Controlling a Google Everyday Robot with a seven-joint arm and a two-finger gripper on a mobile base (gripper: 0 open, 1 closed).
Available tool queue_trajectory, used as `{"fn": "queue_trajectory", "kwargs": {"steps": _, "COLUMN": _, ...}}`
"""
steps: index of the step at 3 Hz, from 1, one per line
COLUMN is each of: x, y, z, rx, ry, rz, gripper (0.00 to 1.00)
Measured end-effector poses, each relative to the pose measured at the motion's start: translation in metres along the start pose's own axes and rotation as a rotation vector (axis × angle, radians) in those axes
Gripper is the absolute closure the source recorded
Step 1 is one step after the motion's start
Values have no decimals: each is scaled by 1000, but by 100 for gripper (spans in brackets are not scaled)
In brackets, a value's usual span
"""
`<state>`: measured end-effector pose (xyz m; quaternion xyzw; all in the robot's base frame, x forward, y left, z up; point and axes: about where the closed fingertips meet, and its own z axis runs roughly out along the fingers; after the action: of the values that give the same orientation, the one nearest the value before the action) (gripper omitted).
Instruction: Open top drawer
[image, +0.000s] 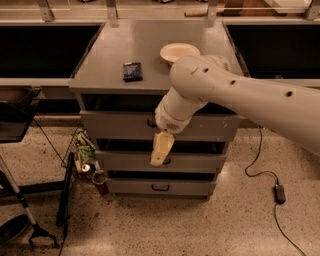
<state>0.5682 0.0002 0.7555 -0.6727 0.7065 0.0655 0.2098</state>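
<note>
The top drawer (112, 123) is the uppermost of three grey drawers in a grey cabinet and looks closed. Its small black handle (150, 123) shows only at its left end; my arm covers the rest. My gripper (161, 150) hangs cream-coloured from the arm, pointing down. It is just below the top drawer's handle, in front of the gap and the middle drawer (125, 161). It holds nothing that I can see. The bottom drawer (135, 187) is closed.
On the cabinet top (115, 45) lie a white bowl (179, 51) and a small black item (132, 70). A wire basket with rubbish (82, 152) stands at the cabinet's left. Black stand legs (30, 225) are at the lower left. A cable and adapter (279, 193) lie on the floor at the right.
</note>
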Motion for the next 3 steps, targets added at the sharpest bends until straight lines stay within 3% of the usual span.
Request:
{"fn": "queue_trajectory", "kwargs": {"steps": 1, "x": -7, "y": -19, "z": 38, "rx": -14, "ry": -3, "rz": 32, "gripper": 0}}
{"fn": "queue_trajectory", "kwargs": {"steps": 3, "x": -17, "y": -60, "z": 81, "rx": 27, "ry": -11, "rz": 135, "gripper": 0}}
